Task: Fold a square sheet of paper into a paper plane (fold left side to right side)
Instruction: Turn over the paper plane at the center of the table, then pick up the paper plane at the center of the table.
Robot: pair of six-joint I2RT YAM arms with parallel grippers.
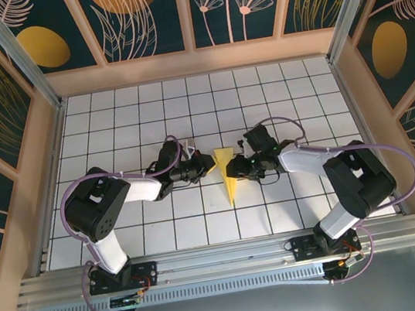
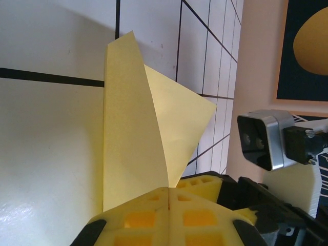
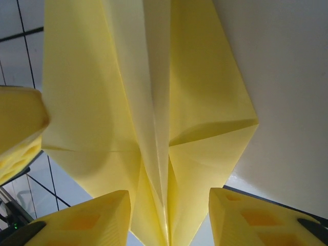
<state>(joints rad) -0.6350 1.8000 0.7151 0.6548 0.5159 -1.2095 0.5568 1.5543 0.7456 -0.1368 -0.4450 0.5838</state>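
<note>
The pale-yellow square sheet of paper is folded into a narrow pointed paper plane (image 1: 229, 177) lying between the two arms at mid-table, its tip toward the near edge. In the left wrist view a flap of the plane (image 2: 133, 128) rises from the seam of my left gripper (image 2: 169, 190), whose pads are pressed together on it. My left gripper (image 1: 211, 166) meets the plane from the left. My right gripper (image 1: 233, 171) is on the plane's right side. Its fingers (image 3: 100, 218) stand apart on either side of the plane's layered centre fold (image 3: 154, 102), so my right gripper (image 3: 169, 197) is open.
The white grid table (image 1: 124, 121) is walled by peach rails on the left, right and back. The right arm's wrist camera (image 2: 264, 138) and one of its fingers (image 2: 205, 183) sit close beside my left gripper. A left-gripper finger (image 3: 15, 128) shows at the right wrist view's left edge.
</note>
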